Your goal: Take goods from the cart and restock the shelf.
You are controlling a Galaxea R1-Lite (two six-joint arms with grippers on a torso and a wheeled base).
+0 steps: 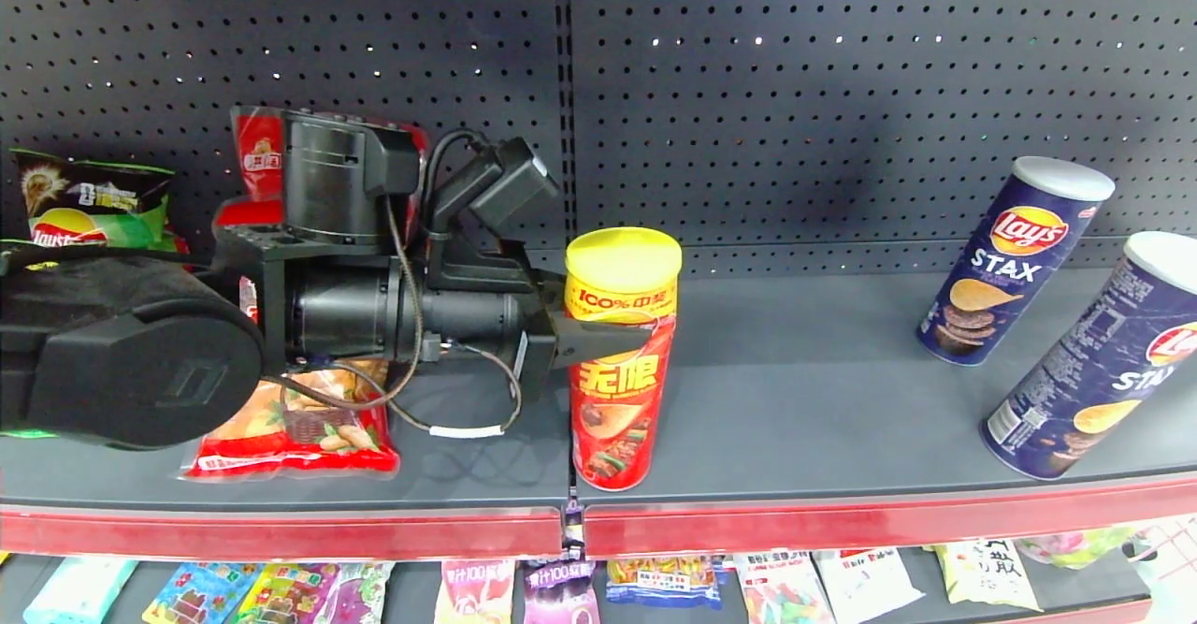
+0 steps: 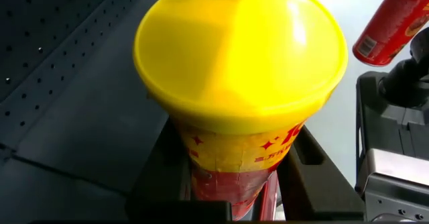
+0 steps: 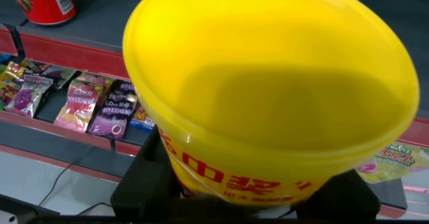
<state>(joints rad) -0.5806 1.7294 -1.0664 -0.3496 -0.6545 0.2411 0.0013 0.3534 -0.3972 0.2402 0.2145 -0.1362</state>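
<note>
At the head view's left a snack bag lies on the shelf; at centre the left gripper clamps a red canister standing upright there, seemingly placed but not yet released; the right gripper grips a second canister, not yet shelved.

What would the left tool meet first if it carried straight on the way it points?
Past the red can the left tool grips, open shelf, then probably the front blue can; depth unclear.
</note>
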